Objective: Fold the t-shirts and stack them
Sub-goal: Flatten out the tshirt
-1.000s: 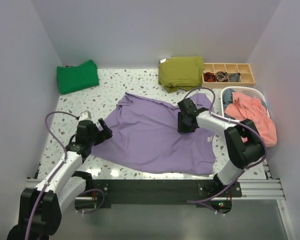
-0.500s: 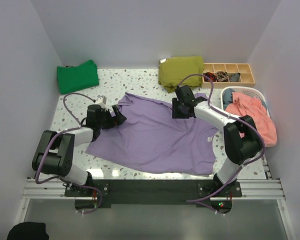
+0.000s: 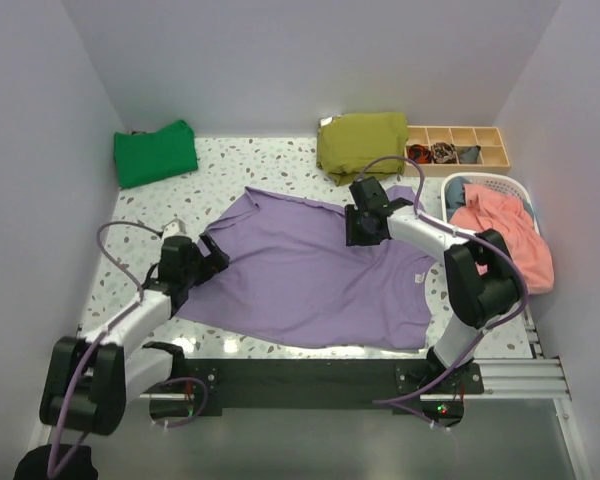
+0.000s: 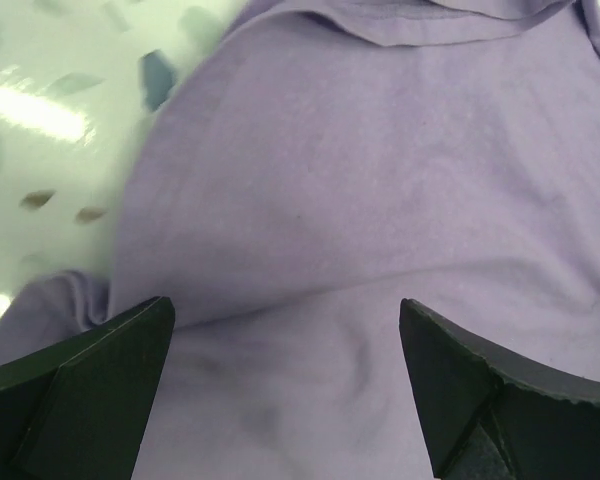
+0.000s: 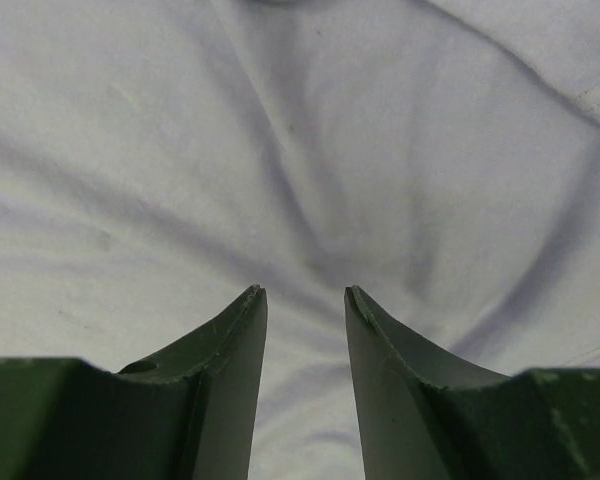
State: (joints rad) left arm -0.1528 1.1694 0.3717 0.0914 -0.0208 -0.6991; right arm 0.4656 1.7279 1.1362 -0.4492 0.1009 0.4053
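Note:
The lavender-purple t-shirt [image 3: 310, 270] lies spread and wrinkled across the middle of the table, with a small white label [image 3: 418, 279] near its right edge. My left gripper [image 3: 215, 255] is low over the shirt's left edge. In the left wrist view it [image 4: 285, 312] is wide open with purple cloth [image 4: 380, 180] beneath and speckled tabletop at the upper left. My right gripper [image 3: 358, 228] is over the shirt's upper right part. In the right wrist view it [image 5: 304, 292] is narrowly open, tips down at the cloth [image 5: 180, 150], where creases converge. A bright green t-shirt [image 3: 155, 152] lies folded at the back left.
A folded olive garment [image 3: 362, 143] lies at the back centre. A wooden divider box [image 3: 458, 148] holds small items at the back right. A white basket [image 3: 525, 190] with a pink garment [image 3: 505, 235] stands on the right. Speckled tabletop [image 3: 220, 175] shows around the shirt.
My left gripper swung up to the shirt's upper left corner, then back down to its left edge. My right gripper moved up the shirt, then slightly back. The shirt's left side has shifted.

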